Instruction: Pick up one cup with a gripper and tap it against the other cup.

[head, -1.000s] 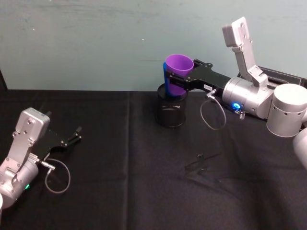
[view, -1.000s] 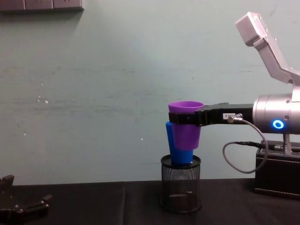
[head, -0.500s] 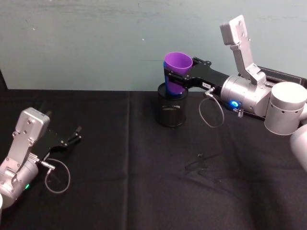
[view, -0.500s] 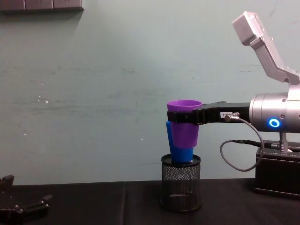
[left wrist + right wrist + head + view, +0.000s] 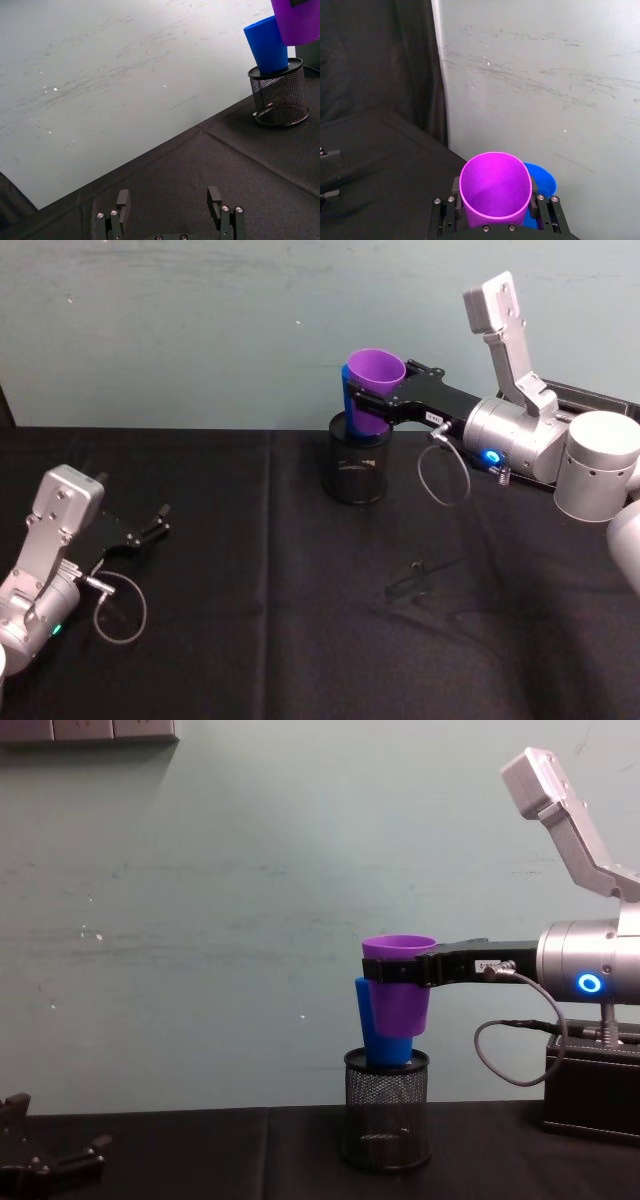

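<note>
In the head view, the right gripper (image 5: 366, 400) is reaching in from the right and clenching the purple cup (image 5: 375, 378) just below its rim. It is holding the cup in the air over the mesh pen holder (image 5: 357, 472), which is standing near the far edge of the table (image 5: 250, 580). The cup's long axis is running close to vertical, with the wide mouth facing up. A sliver of the blue cup (image 5: 346, 398) is showing at its left side. The left gripper (image 5: 158, 519) is lying near the table's left edge.

In the left wrist view, the left gripper (image 5: 170, 201) is sitting released, with its two fingers standing apart. The blue cup (image 5: 266, 44) is standing on top of the mesh pen holder (image 5: 280, 97) with its narrow end down, its top leaning toward the robot's left. The purple cup (image 5: 300, 20) is overlapping its upper edge.

In the right wrist view, the right gripper (image 5: 495, 206) is grasping the purple cup (image 5: 495, 186), one finger on each side, and the open mouth is facing the camera. The rim of the blue cup (image 5: 543, 182) is showing just beside it, mouth up.

In the chest view, the purple cup (image 5: 398, 995) is hanging upright and tapering downward, in front of the blue cup (image 5: 370, 1025). Whether they are touching cannot be told. The left gripper (image 5: 50, 1162) is resting at the table's near left corner.
</note>
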Robot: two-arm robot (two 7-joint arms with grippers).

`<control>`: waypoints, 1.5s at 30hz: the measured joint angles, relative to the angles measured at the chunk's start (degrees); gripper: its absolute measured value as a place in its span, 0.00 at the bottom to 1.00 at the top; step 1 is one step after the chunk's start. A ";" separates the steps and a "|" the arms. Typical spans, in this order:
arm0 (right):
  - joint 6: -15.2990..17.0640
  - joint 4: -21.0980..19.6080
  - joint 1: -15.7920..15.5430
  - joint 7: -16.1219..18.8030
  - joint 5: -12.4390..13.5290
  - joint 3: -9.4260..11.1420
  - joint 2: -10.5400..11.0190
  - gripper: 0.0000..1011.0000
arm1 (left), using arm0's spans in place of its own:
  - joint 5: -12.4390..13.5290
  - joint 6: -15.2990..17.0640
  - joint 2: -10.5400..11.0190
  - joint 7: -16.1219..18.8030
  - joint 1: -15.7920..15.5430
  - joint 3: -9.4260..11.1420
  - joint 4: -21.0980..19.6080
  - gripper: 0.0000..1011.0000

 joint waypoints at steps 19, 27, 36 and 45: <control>0.00 -0.12 -0.06 0.02 0.05 -0.13 0.04 0.72 | 0.00 0.00 0.00 0.00 0.00 0.00 0.00 1.00; 0.00 -0.14 -0.06 0.02 0.05 -0.13 0.04 0.72 | 0.00 0.00 0.00 0.00 0.00 0.00 0.00 1.00; 0.00 -0.15 -0.06 0.01 0.05 -0.13 0.04 0.72 | 0.00 0.00 0.00 0.00 0.00 0.00 0.00 1.00; 0.00 -0.14 -0.06 0.02 0.06 -0.13 0.04 0.72 | 0.00 0.00 0.00 0.00 0.00 0.00 0.00 1.00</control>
